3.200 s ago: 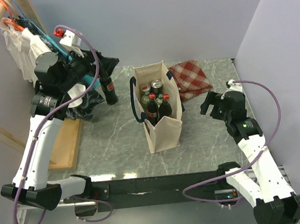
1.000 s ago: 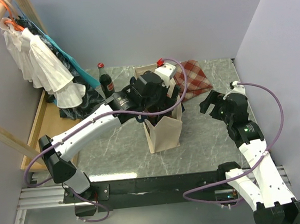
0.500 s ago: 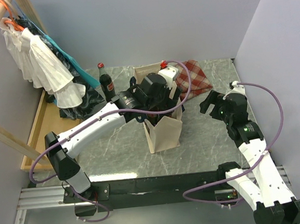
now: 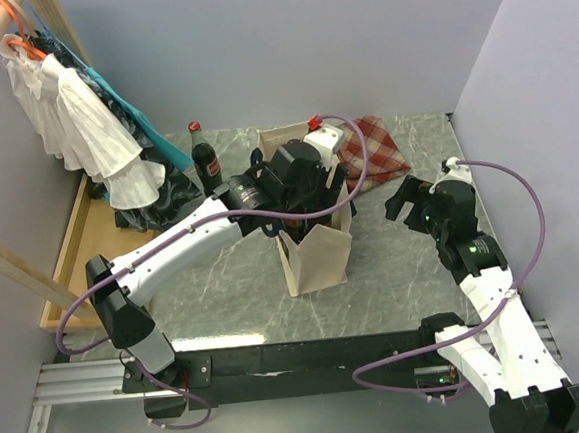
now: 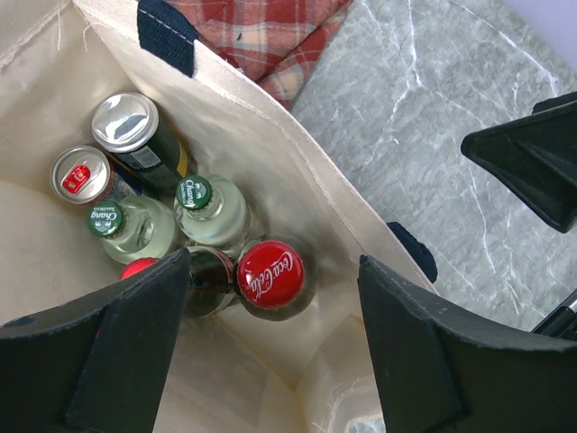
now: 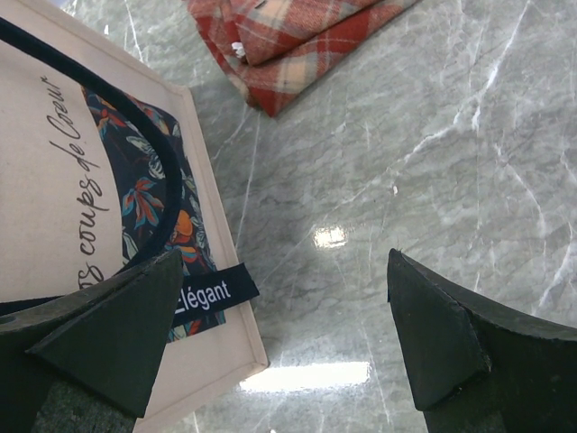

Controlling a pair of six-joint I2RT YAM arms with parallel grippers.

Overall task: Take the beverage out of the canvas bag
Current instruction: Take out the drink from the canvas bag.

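The cream canvas bag (image 4: 318, 259) stands upright mid-table, with navy handles. In the left wrist view its inside (image 5: 270, 126) holds a cola bottle with a red cap (image 5: 270, 273), a second red-capped bottle (image 5: 137, 267), two clear bottles with green caps (image 5: 194, 192) and two cans (image 5: 124, 115). My left gripper (image 5: 273, 262) hovers open over the bag mouth (image 4: 303, 200), jaws either side of the cola cap, not touching it. My right gripper (image 6: 284, 262) is open and empty to the right of the bag (image 4: 406, 202), facing its printed side (image 6: 54, 180).
One cola bottle (image 4: 205, 161) stands on the table at the back left. A red checked cloth (image 4: 370, 150) lies behind the bag on the right. Clothes hang on a rack (image 4: 72, 123) at far left above a wooden board (image 4: 72, 254). Walls close the back and right.
My left gripper swung right from the back left to above the bag mouth, then edged slightly over it. The right arm has barely moved.
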